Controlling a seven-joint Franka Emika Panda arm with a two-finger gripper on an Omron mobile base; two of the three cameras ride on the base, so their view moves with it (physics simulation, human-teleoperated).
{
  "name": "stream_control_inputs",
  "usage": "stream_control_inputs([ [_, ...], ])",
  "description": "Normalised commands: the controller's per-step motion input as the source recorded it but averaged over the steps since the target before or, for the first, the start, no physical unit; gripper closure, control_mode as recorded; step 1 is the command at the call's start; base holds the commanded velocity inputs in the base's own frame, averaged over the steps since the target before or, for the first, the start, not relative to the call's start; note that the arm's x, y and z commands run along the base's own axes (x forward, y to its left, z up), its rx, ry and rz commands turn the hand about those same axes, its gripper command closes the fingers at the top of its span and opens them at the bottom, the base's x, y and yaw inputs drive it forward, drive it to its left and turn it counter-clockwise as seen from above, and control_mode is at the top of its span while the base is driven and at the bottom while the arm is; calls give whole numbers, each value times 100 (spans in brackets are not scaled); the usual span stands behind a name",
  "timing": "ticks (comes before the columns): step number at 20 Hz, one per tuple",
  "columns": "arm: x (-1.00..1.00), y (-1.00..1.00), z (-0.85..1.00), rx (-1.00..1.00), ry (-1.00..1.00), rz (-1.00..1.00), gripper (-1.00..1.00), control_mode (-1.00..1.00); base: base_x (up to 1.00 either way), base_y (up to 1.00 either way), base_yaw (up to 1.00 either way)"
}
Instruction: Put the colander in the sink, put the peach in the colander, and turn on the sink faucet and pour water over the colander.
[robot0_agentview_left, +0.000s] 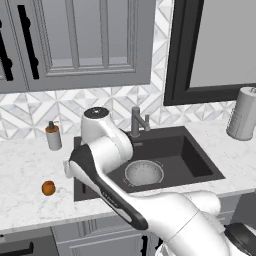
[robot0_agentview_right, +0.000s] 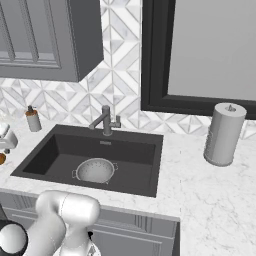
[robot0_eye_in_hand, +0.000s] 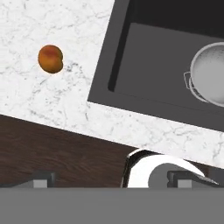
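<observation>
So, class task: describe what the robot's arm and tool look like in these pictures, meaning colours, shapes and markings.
The arm is made of glossy white, rounded tube-like links with dark grey joint caps and a dark strip bearing small lettering along one link. The tool ends in two small, blocky dark grey fingertips. No cables show.

1 colander, 1 peach, 1 sink, 1 sink faucet, 1 soap dispenser, 1 paper towel roll, 1 window, 1 marble counter.
</observation>
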Motion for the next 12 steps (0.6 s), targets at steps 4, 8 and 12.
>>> stream_control_inputs([
  [4,53,86,-54,-9,2,0,-100,-100,0,0,0],
  [8,62,74,-42,-7,3,0,-100,-100,0,0,0],
  [12,71,66,-36,-2,8,0,-100,-100,0,0,0],
])
